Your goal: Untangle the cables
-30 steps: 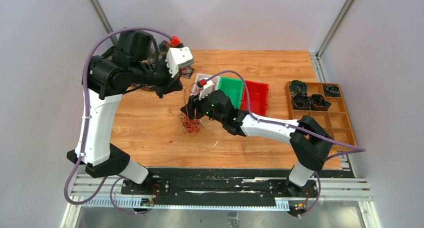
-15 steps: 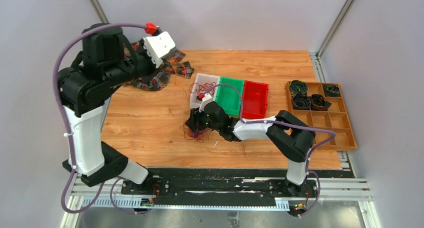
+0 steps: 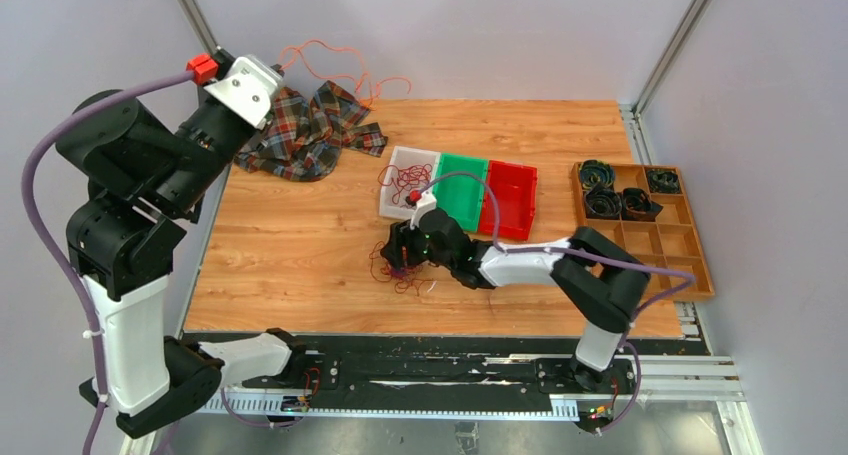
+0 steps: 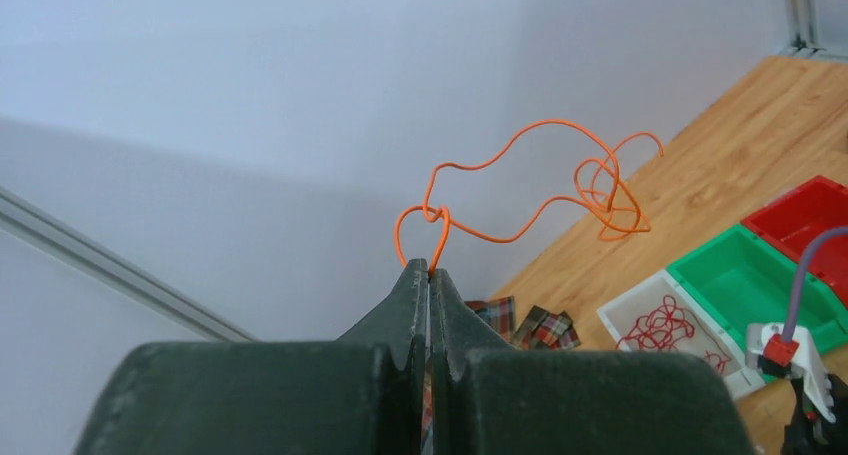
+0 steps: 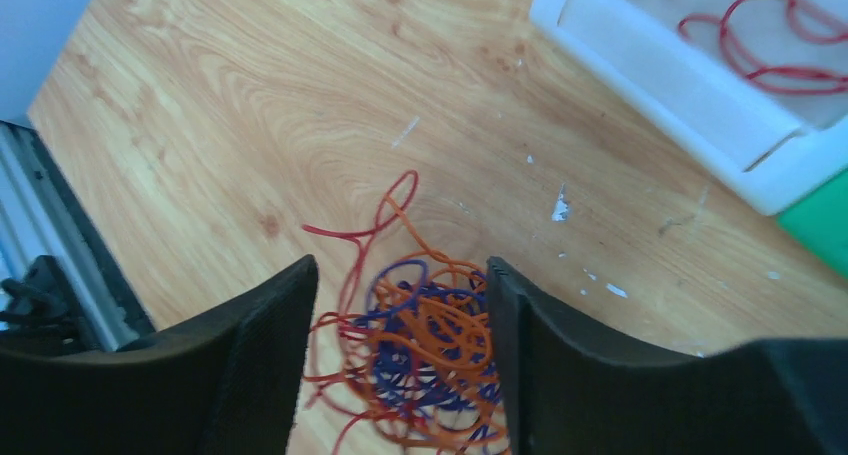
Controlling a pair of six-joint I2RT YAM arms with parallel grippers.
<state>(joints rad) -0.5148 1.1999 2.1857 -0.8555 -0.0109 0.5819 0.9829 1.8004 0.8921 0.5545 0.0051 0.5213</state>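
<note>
My left gripper point(image 3: 272, 71) is raised high at the far left and shut on one orange cable point(image 3: 335, 67). That cable point(image 4: 520, 190) loops free in the air beyond the closed fingertips point(image 4: 428, 267). A tangle of orange, purple and red cables point(image 3: 398, 268) lies on the wood table. My right gripper point(image 3: 397, 253) is open and low over it, jaws either side of the tangle point(image 5: 430, 345) in the right wrist view. A bunch of red cables point(image 3: 404, 180) lies in the white bin point(image 3: 386, 207).
A green bin point(image 3: 462, 187) and a red bin point(image 3: 512, 197) adjoin the white bin. A plaid cloth point(image 3: 310, 130) lies at the far left. A wooden divided tray point(image 3: 690, 245) with black coils sits at the right edge.
My left arm swung up and back to the left, drawing the orange cable out of the tangle. My right gripper came down to the table over the tangle, nearer the front.
</note>
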